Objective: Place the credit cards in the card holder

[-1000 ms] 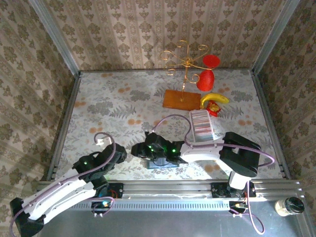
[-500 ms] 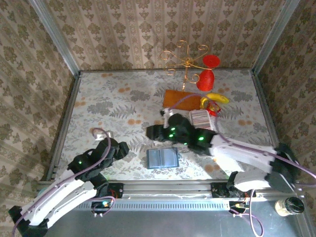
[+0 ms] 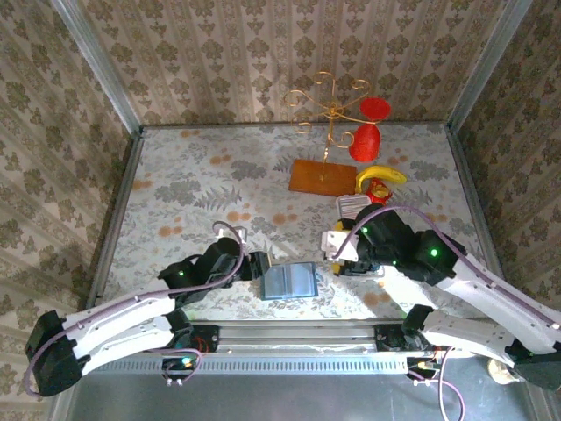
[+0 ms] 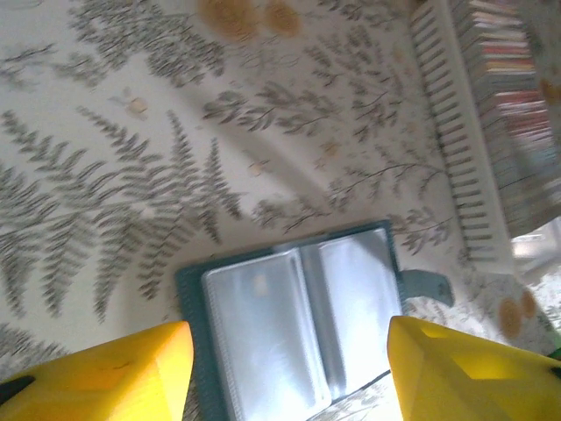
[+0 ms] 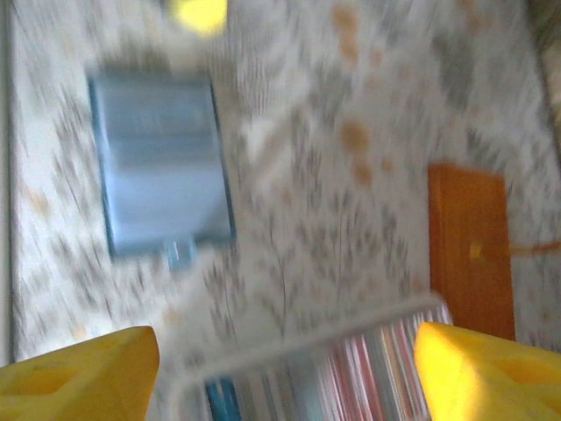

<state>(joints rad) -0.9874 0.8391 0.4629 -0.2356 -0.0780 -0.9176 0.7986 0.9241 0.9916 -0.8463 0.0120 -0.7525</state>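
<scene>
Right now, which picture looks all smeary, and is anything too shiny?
Right wrist view: smeary with motion blur, the card holder and orange board soft-edged. Left wrist view: sharper, white glare across the open card holder. Top view: crisp.

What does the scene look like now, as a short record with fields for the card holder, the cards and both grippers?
card holder: open, flat on the table
credit cards: in a row in the long tray, right of the card holder
left gripper: open, at the card holder's left side
right gripper: open, over the long tray
</scene>
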